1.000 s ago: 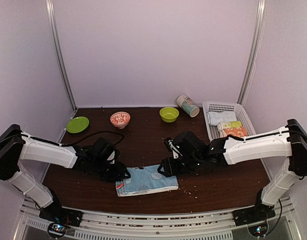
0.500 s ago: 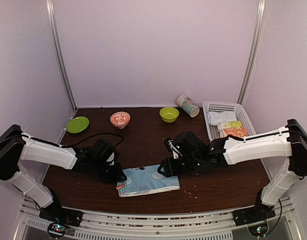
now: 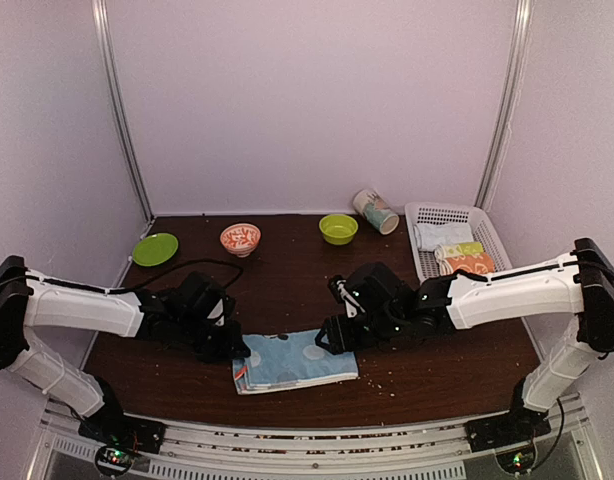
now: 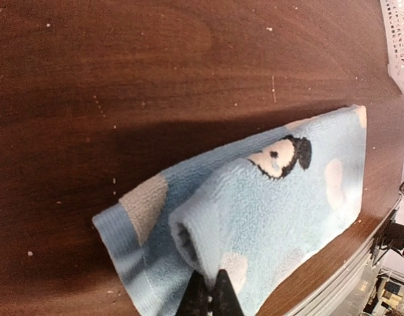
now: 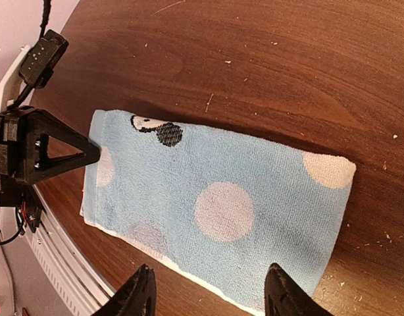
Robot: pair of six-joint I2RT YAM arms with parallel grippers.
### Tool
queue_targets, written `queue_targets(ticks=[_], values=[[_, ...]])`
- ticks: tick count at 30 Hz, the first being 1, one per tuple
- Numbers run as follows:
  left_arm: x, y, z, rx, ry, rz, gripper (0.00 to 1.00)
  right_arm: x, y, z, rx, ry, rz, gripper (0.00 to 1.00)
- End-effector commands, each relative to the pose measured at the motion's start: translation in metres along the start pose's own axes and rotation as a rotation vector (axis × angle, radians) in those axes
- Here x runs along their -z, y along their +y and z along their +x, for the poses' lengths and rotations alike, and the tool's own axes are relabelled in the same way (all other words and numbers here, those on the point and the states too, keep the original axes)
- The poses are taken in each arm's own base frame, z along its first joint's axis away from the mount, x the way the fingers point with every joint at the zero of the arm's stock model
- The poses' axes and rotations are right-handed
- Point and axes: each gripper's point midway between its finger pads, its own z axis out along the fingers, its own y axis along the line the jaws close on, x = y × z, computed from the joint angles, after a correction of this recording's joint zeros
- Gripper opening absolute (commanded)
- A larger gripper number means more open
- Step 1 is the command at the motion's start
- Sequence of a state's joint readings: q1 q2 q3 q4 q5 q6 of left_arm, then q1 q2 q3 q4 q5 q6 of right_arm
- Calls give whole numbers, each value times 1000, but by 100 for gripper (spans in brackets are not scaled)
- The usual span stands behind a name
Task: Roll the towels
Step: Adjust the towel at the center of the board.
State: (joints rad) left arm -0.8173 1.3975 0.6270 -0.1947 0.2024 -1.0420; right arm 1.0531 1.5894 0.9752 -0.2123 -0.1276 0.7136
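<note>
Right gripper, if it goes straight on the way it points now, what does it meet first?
The light blue towel: it lies flat directly ahead of the open right gripper, with nothing between the fingers. Depth is unclear, so it might skim the cloth or press into the table beneath.

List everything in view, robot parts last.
light blue towel: one, light blue, dotted, table's near edge
orange towel: one, orange, basket's near end
pale roll: one, blue-white, basket's far end
yellow-green roll: one, yellow-green, between them
basket: one, white, table's right side
cup: one, pale patterned, lying left of basket
green bowl: one, green, far centre
patterned bowl: one, orange-white, left of green bowl
plate: one, green, far left
table: one, dark brown, underneath
left gripper: one, black, shut on blue towel's left end
right gripper: one, black, open above blue towel's right part
</note>
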Motion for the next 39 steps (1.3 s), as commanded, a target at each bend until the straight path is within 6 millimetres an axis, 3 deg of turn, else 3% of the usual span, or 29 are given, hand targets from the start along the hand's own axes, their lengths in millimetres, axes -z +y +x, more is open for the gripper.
queue_targets(ticks=[1,9,16,23,34,39], values=[[22,-22,-10,-25,-42,51,0,6,-1,-5,-5,-21,-5,57],[39,-11,-6,-17,-58,11,0,1,-3,-3,-12,-13,-3,57],[33,8,5,0,-39,-36,0,-8,-19,6,-94,13,15,61],[30,20,9,-1,-32,-74,0,-17,-37,17,-232,40,-95,61],[30,23,9,-11,-32,-91,0,-39,-37,31,-303,110,-184,49],[32,22,8,-15,-36,-88,0,-50,-45,41,-328,148,-161,34]])
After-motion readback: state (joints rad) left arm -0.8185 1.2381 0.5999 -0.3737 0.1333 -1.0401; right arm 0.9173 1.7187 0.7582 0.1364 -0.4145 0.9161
